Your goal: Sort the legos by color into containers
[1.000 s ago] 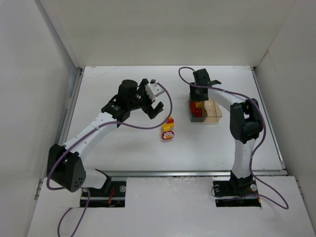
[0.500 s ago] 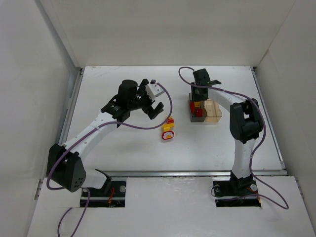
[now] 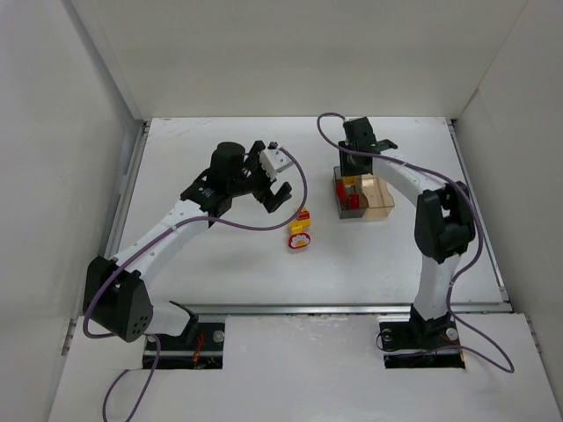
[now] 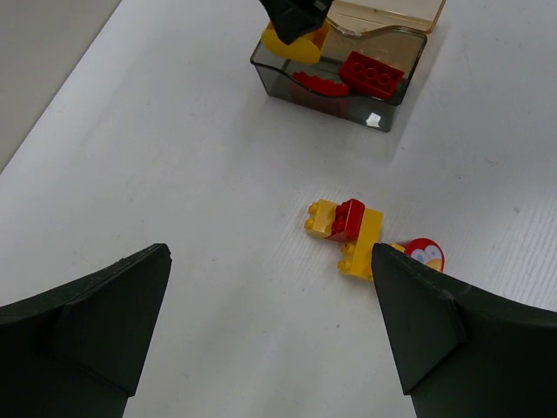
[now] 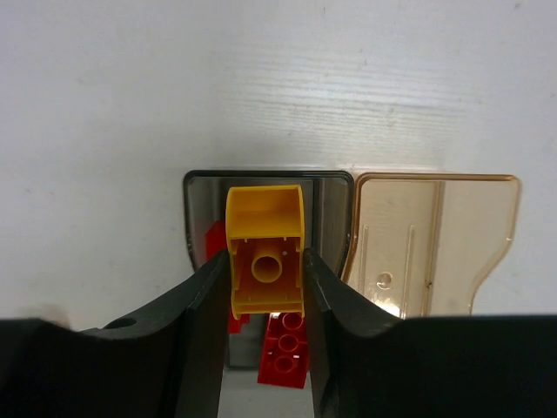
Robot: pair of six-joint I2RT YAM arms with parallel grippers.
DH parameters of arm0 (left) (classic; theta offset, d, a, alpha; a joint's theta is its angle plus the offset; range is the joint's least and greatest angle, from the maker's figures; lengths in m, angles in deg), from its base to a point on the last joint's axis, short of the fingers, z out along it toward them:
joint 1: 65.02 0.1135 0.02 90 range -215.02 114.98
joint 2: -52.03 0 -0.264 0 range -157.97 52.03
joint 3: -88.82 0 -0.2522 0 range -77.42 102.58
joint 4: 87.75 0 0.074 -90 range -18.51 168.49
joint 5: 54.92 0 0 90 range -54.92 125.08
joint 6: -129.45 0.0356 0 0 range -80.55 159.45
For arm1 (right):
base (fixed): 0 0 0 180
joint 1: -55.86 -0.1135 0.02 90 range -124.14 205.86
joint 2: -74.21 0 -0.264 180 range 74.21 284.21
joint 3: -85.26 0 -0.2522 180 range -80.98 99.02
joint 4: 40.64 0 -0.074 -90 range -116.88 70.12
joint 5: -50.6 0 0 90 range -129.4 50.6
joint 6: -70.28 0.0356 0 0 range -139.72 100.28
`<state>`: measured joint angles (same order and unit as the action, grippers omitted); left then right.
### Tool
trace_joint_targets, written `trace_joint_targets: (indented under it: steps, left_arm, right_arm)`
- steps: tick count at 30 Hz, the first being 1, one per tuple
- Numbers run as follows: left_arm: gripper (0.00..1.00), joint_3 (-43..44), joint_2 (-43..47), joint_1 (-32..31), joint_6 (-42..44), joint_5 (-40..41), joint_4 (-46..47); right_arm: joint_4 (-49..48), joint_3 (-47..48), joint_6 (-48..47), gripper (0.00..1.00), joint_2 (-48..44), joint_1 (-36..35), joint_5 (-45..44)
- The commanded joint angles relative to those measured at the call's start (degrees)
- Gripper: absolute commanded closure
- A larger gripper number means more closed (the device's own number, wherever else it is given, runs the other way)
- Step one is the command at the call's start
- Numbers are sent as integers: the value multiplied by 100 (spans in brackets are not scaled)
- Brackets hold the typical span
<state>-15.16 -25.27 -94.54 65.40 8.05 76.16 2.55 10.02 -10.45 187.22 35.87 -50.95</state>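
— Two square boxes [image 3: 364,209], joined side by side: what are they made of?
— See-through plastic with smooth walls. The grey box [image 5: 326,200] is smoky and dark. The amber box [image 5: 435,235] touches its right side. Both stand toward the far right of the white table [image 3: 220,255].
— And the right gripper [image 5: 265,270]?
— Its two black fingers [image 5: 204,322] are pinched on one yellow brick [image 5: 265,222]. The brick is glossy, with a curved end and a round socket underneath, and it is held directly above the grey box.
— What lies inside that box?
— The left wrist view shows two red pieces [image 4: 372,72]: one studded block and one curved piece beside it.
— The left gripper [image 3: 269,176]?
— Its jaws are spread wide with nothing between them, and it hangs above the table left of centre.
— What lies loose there?
— Near the middle, as far as I can count, two yellow studded bricks [image 4: 365,235] with one small red brick [image 4: 348,216] on top. Just beside them is one round red piece [image 4: 424,253] with a white face.
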Motion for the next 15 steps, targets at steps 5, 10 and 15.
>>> trace_joint_targets:
  steps: [5,10,15]
  left_arm:
    - [0,-56,189,7,-82,-207,259]
    - [0,-56,189,7,76,-207,207]
    - [0,-161,189,7,76,-207,206]
  right_arm:
    - [54,40,65,100,-781,-58,-295]
    - [124,-345,65,100,-1315,170,-392]
    - [124,-751,-356,100,-1308,583,-155]
